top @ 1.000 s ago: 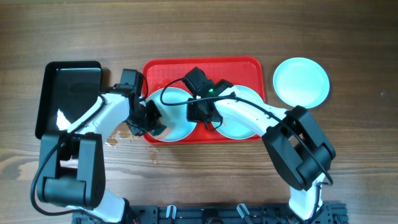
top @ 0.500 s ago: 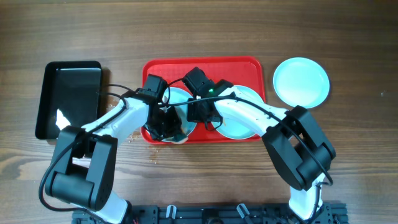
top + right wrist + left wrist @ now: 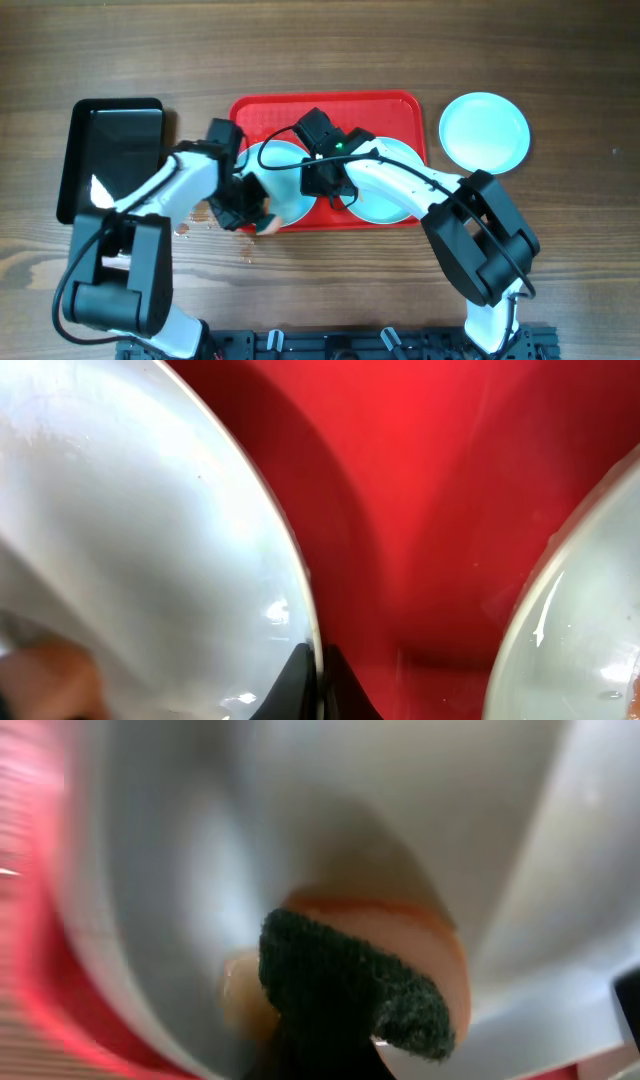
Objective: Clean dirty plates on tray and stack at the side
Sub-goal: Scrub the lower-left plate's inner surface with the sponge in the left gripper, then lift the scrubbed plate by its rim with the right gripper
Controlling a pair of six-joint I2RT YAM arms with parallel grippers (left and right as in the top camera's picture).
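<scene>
The red tray (image 3: 385, 110) lies mid-table and holds two pale plates. The left plate (image 3: 285, 160) is pinched at its right rim by my right gripper (image 3: 322, 188); the wrist view shows both fingers shut on the rim (image 3: 312, 660). A second plate (image 3: 385, 205) lies on the tray to the right, partly under the right arm. A third plate (image 3: 484, 131) rests on the table right of the tray. My left gripper (image 3: 245, 210) is shut on a sponge (image 3: 350, 990) with a dark green scrub face, pressed into the left plate (image 3: 200, 870) near its front-left edge.
A black rectangular tray (image 3: 112, 155) sits at the left of the wooden table. Small wet spots (image 3: 185, 225) mark the wood in front of the red tray's left corner.
My left gripper has swept the sponge across the left plate, from its middle back toward the front-left rim. The right gripper and the plates have stayed put.
</scene>
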